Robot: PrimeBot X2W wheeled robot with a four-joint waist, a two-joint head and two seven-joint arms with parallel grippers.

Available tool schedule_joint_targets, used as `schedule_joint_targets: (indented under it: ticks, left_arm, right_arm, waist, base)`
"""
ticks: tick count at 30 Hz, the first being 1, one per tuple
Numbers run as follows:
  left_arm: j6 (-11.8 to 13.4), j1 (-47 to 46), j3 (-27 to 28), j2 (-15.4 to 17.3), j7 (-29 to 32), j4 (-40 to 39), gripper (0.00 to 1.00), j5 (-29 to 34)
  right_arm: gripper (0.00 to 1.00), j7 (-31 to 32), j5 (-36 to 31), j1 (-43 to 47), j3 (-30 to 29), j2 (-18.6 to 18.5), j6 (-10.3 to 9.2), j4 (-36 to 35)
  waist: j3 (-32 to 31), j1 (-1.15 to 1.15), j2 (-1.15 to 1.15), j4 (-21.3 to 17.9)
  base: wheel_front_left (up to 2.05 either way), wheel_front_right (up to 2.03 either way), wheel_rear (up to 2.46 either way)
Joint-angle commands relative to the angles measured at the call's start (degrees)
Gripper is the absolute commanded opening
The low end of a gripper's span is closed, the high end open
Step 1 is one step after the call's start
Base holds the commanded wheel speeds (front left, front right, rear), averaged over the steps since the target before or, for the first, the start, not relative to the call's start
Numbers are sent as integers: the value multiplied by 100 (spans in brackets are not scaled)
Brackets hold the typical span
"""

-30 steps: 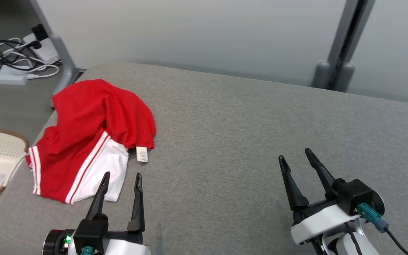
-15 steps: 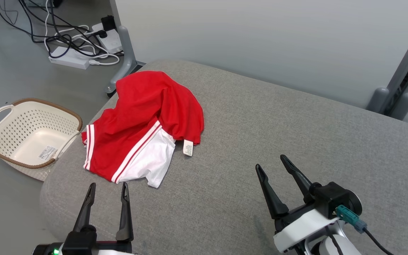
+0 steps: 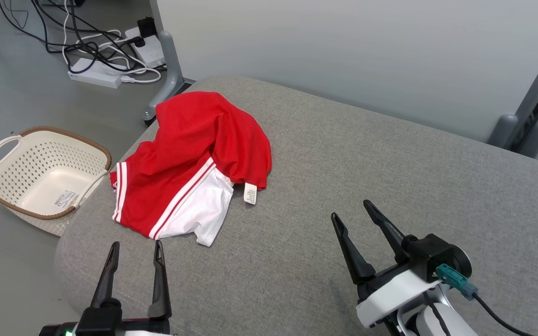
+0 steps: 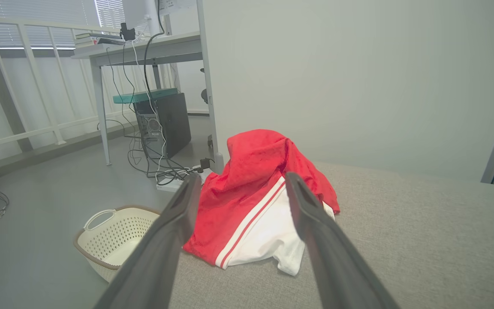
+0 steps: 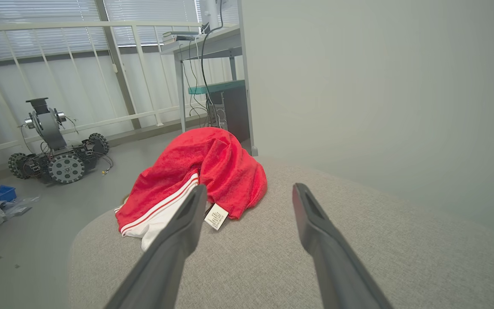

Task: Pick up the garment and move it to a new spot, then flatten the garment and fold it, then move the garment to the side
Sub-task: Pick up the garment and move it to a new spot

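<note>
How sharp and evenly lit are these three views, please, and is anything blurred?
Head view: sharp, soft even light; the red garment casts hardly any shadow on the grey cushion. Left wrist view: the left fingers blur up close, garment crisp. Right wrist view: the right fingers equally soft, window blinds pale with daylight.

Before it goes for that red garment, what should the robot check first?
1. Left fingers apart, holding nothing: ok.
2. Right fingers apart, holding nothing: ok.
3. Garment in plain view, just beyond the left fingers: ok.
4. Garment lying flat: not ok, it is bunched up.
5. Room on the grey cushion to the garment's right for a new spot: ok.
6. Garment's left edge fully on the cushion, not hanging toward the basket: cannot tell.
</note>
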Motion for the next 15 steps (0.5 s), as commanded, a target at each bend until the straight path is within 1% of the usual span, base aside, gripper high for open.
schedule_joint_targets:
  ticks: [1, 3, 9, 11, 15]
  left_arm:
    - [-34, -23, 21, 14, -6, -7, 100, 30]
    - [-23, -9, 74, 18, -6, 17, 100, -185]
    - [-118, -79, 203, 16, -6, 51, 100, -190]
    - [-227, -117, 238, 15, -6, 99, 100, -307]
    - [-509, -327, 412, 16, -6, 150, 100, -280]
  right_arm:
    - [100, -9, 20, -5, -30, -47, 3, -10]
    - [100, -8, -50, 23, -82, -49, 3, -45]
    - [100, -9, -179, 129, -246, -47, 2, -98]
    - [100, -8, -237, 162, -328, -46, 2, -122]
    - [100, -8, -533, 127, -518, -46, 2, -177]
  waist:
    - [-6, 0, 0, -7]
    - [-24, 0, 0, -21]
    - [-40, 0, 0, -64]
    - [-5, 0, 0, -77]
    - [172, 0, 0, -86]
  base:
    - [0, 0, 0]
    - [0, 0, 0]
    - [0, 0, 0]
    - [0, 0, 0]
    - [0, 0, 0]
